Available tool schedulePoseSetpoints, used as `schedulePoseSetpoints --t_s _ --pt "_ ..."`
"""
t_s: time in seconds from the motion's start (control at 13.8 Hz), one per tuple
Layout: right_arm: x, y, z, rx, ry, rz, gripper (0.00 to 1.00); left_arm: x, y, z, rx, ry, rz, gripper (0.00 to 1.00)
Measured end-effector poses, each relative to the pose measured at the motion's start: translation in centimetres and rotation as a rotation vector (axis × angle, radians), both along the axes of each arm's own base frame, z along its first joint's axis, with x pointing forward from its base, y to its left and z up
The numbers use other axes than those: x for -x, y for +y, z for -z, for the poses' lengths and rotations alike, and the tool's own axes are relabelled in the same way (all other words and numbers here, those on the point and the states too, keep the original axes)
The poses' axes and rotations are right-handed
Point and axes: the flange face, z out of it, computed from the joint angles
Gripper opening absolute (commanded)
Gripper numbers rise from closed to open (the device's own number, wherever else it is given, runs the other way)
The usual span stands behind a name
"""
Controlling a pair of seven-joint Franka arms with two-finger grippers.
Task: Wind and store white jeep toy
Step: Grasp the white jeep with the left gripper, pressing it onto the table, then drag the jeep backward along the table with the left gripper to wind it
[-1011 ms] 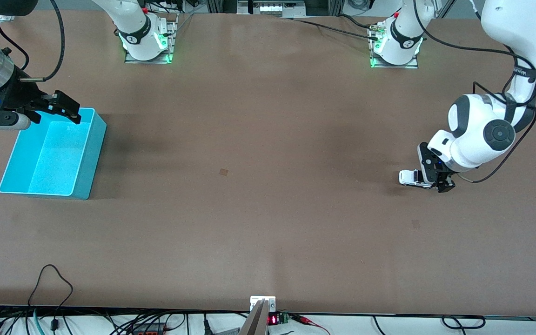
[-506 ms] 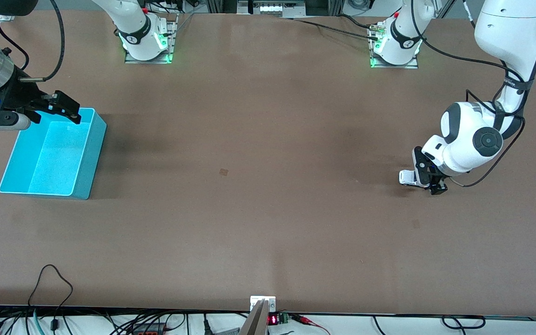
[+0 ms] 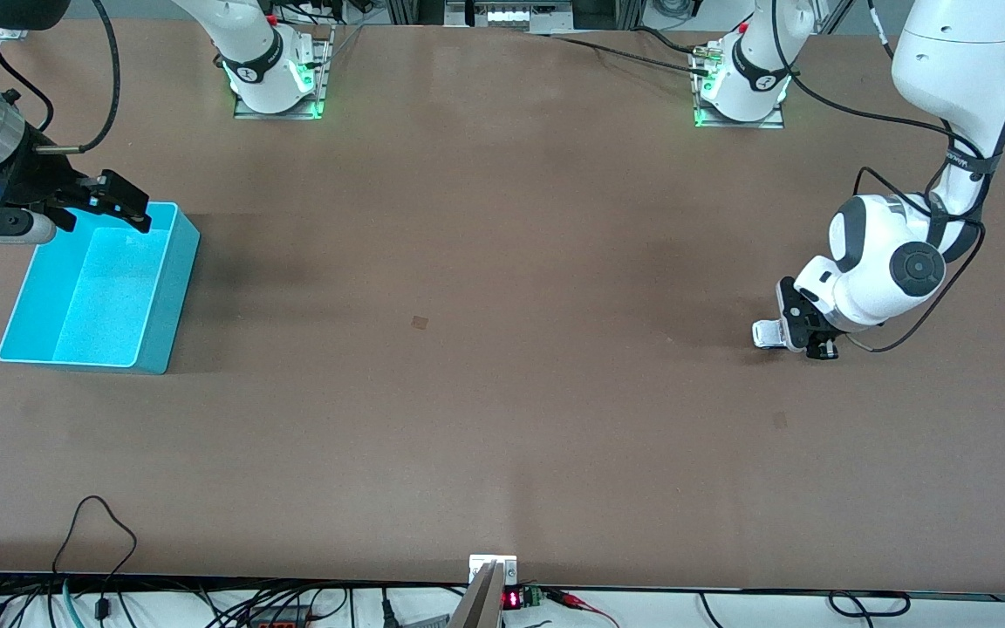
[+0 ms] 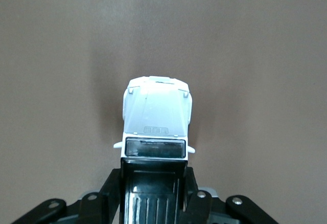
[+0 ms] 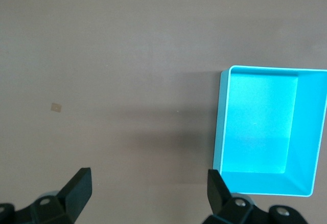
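The white jeep toy [image 3: 766, 333] stands on the table near the left arm's end. In the left wrist view its white hood [image 4: 157, 115] points away from the camera. My left gripper [image 3: 803, 336] is down at the table and shut on the jeep's rear half. Its black fingers [image 4: 113, 184] press both sides of the black roof. My right gripper [image 3: 105, 205] is open and empty, held over the edge of the turquoise bin [image 3: 173, 270] that lies farthest from the front camera. Its fingertips [image 5: 80, 182] are spread wide over bare table beside the bin [image 5: 220, 132].
The turquoise bin is empty and sits at the right arm's end of the table. A small tan square mark [image 3: 419, 322] lies on the brown tabletop near the middle. Cables hang along the table edge nearest the front camera [image 3: 101, 523].
My left arm's wrist has shifted and dropped a little over the jeep, and the gripper has slid slightly along it. The jeep has barely moved. The right arm has stayed still.
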Motion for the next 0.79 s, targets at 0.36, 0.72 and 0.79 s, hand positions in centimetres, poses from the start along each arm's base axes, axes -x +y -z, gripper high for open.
schedulePoseSetpoints --t_s 0.36,0.72,0.79 --pt "0.0 0.0 0.0 0.000 0.000 0.000 1.00 0.0 0.3 0.0 0.001 0.002 0.010 0.14" --pt "0.0 0.0 0.0 0.000 0.000 0.000 1.00 0.5 8.1 0.1 0.005 0.002 0.024 0.14" --pt "0.0 0.0 0.0 0.000 0.000 0.000 1.00 0.7 9.9 0.0 0.006 0.000 0.022 0.14"
